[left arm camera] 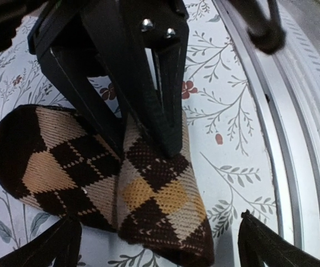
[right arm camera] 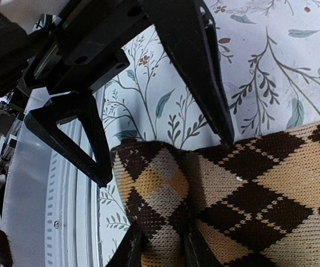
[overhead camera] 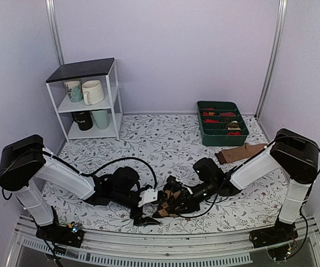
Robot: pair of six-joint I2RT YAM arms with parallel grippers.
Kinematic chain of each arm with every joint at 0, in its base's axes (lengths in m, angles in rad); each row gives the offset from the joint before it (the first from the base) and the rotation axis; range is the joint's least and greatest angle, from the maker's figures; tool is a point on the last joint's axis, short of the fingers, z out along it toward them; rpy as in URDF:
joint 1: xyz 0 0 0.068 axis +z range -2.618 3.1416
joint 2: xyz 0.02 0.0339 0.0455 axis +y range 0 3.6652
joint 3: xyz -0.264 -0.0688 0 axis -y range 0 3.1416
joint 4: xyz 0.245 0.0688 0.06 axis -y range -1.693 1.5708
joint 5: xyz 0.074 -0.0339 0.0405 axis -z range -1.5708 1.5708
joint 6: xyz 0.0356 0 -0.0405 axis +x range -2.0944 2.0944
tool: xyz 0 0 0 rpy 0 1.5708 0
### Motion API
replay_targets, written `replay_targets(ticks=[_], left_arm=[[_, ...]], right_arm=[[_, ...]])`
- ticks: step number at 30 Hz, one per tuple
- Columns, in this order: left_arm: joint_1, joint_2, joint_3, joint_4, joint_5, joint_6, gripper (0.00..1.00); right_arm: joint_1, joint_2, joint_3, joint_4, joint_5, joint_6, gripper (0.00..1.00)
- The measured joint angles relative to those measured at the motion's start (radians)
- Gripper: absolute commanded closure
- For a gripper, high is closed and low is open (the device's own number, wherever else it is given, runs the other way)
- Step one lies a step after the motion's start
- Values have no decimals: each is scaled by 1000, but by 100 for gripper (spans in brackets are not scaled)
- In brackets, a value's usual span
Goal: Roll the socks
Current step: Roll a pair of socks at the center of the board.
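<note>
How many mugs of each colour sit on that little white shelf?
Floral-patterned mug: 1
Cream mug: 1
Black mug: 1
Pale green mug: 1
Total: 4 mugs

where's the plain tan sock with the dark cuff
In the top view the tan sock lies flat on the right side of the floral table, just in front of the green compartment tray, beside the right arm.

Robot test booth in a lab; plain lilac walls, aluminium corner posts, metal mounting rail
</note>
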Motion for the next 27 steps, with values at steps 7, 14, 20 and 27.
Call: replay_targets(ticks=[7, 14, 20, 27], left_arm=[[0, 0, 1, 5, -6, 13, 13], [-3, -25, 1, 7, 3, 9, 24], [-10, -68, 0, 23, 29, -3, 26], [-10, -15, 1, 38, 38, -25, 32]], right_arm=[[-2, 17, 11, -9, -42, -3, 82], [-3, 29, 20, -13, -60, -3, 82], [-7, 34, 22, -13, -68, -2, 82], [-11, 42, 27, -14, -82, 0, 82]])
